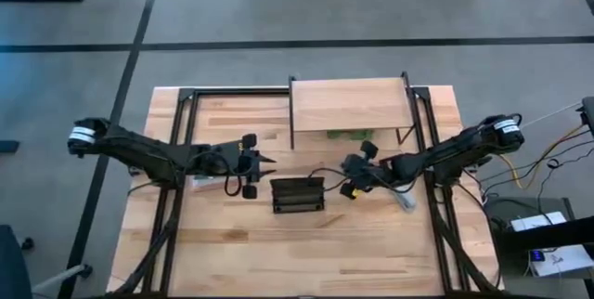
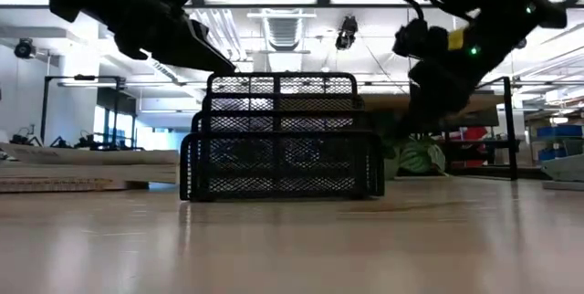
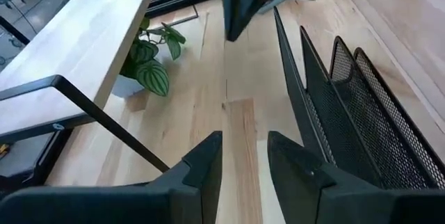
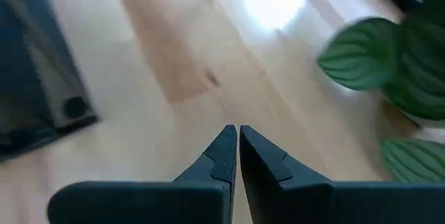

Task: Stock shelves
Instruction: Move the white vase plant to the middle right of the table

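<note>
The shelves (image 1: 348,104) are a small light wood riser on thin black legs, standing at the table's far middle. A potted plant with striped green leaves (image 3: 149,71) sits on the table under the board. A black wire rack (image 1: 297,194) stands on the table in front of it. My left gripper (image 3: 245,147) hovers just left of the rack, slightly open, with nothing between its fingers. My right gripper (image 4: 238,137) hovers to the right of the rack, near the plant (image 4: 389,78), shut and empty.
Black metal frame rails (image 1: 176,150) run along the table's left and right sides (image 1: 432,150). The two grippers face each other over the strip of table between the shelves and the rack. Bare tabletop (image 1: 297,253) lies toward the near edge.
</note>
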`<move>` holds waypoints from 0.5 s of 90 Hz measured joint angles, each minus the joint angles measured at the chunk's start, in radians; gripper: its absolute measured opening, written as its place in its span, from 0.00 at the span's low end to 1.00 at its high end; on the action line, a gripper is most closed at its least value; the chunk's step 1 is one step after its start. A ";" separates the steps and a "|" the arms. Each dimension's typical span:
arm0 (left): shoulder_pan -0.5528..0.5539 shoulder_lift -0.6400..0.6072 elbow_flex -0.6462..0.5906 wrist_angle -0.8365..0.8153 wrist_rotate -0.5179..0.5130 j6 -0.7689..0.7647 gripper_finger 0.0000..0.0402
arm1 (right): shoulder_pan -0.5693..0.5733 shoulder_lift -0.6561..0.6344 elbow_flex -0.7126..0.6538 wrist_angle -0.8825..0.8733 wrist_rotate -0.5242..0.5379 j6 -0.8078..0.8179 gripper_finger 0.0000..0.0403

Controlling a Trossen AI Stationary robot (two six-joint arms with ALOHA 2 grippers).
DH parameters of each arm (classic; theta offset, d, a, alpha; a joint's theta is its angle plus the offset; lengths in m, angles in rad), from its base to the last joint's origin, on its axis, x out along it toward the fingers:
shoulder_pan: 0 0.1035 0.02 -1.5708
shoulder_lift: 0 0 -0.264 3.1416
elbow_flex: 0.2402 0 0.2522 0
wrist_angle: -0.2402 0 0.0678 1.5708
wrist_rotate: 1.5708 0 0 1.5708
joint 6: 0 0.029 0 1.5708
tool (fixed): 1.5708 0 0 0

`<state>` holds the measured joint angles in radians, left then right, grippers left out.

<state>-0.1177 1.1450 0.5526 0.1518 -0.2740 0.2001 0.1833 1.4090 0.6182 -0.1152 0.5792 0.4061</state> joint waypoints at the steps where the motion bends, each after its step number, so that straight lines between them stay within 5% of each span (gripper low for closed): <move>1: 0.000 0.000 0.000 0.002 0.000 0.000 0.24 | 0.000 0.000 -0.002 0.001 0.007 0.002 0.01; 45: 0.000 0.000 0.000 0.014 0.000 0.000 0.24 | 0.000 0.023 -0.116 0.181 0.246 0.149 0.01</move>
<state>-0.1177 1.1450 0.5526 0.1657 -0.2741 0.2005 0.1828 1.4315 0.5019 0.0654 0.8255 0.5555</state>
